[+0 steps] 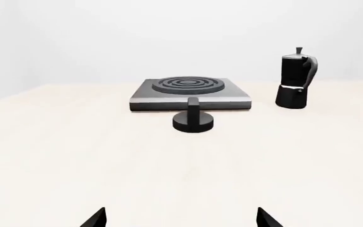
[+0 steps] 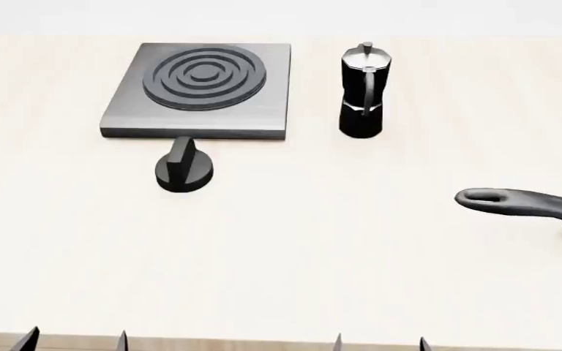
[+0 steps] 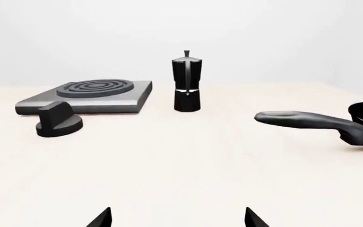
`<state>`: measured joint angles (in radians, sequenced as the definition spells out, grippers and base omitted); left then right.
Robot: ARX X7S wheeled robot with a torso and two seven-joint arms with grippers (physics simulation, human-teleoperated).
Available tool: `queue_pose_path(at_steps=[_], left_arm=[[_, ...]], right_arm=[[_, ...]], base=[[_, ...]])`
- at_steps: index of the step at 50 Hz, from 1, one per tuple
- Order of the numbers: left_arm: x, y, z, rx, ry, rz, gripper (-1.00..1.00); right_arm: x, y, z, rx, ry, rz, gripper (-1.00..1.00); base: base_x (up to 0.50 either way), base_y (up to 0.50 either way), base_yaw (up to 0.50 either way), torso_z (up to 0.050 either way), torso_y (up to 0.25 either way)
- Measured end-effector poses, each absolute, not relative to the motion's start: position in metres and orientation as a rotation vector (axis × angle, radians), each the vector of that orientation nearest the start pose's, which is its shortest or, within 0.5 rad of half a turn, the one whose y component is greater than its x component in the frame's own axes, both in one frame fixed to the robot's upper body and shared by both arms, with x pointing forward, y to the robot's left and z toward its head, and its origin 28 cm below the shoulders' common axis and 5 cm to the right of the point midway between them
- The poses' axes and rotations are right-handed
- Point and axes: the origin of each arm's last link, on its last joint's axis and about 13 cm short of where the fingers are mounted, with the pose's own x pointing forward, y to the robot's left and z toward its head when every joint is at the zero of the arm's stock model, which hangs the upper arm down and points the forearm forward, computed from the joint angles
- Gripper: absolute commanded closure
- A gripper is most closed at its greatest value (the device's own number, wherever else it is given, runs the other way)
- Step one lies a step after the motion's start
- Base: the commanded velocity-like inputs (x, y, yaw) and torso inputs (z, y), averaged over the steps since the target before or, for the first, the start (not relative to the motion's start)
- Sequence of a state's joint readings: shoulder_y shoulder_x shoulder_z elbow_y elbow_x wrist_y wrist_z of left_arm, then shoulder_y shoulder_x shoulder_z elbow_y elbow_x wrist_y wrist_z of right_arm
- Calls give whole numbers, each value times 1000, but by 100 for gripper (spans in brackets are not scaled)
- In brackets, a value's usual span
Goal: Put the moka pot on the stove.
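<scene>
At the bottom edge of the head view both hands wait at the near edge of the table; the left hand shows two dark fingertips at lower left, the right hand two more at lower centre-right; each pair stands apart with bare table between, so both hands are open and hold nothing. Further up, at mid-right of the frame, the long handle of a black pan reaches in from the right edge; its bowl is mostly cut off. At left of centre a short round knob sits just in front of the stove, close to its near edge; whether they touch I cannot tell. The stove lies flat in the upper left, its raised rings bare. The coffee pot stands upright in the upper middle, just beside the stove's right edge and apart from it, its handle turned towards the camera.

By my reading the task has not started; the step in hand is the reach. The right hand looks the better placed, since its wrist view has the pot almost straight ahead; the next move calls for travelling far across the table, keeping clear of the pan handle, and closing around the pot's narrow waist or handle without tipping it; then a lift and a short carry left onto the rings.
</scene>
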<state>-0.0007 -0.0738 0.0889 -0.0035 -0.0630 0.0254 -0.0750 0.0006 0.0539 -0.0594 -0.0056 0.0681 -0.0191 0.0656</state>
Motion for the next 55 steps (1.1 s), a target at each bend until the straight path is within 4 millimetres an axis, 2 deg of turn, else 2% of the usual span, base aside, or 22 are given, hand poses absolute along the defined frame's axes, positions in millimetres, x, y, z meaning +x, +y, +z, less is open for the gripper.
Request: queue_pose_path(at_steps=[21, 35, 55], left_arm=[[205, 203, 26, 7, -84, -50, -100], [203, 202, 33, 1, -111, -62, -100], [202, 202, 37, -7, -128, -70, -100]], right_arm=[[208, -95, 31, 2, -93, 6, -100], [208, -92, 39, 1, -126, 18, -100], [210, -91, 40, -2, -131, 21, -100]], base=[[30, 0, 0, 0, 0], [308, 0, 0, 0, 0], [356, 0, 0, 0, 0]])
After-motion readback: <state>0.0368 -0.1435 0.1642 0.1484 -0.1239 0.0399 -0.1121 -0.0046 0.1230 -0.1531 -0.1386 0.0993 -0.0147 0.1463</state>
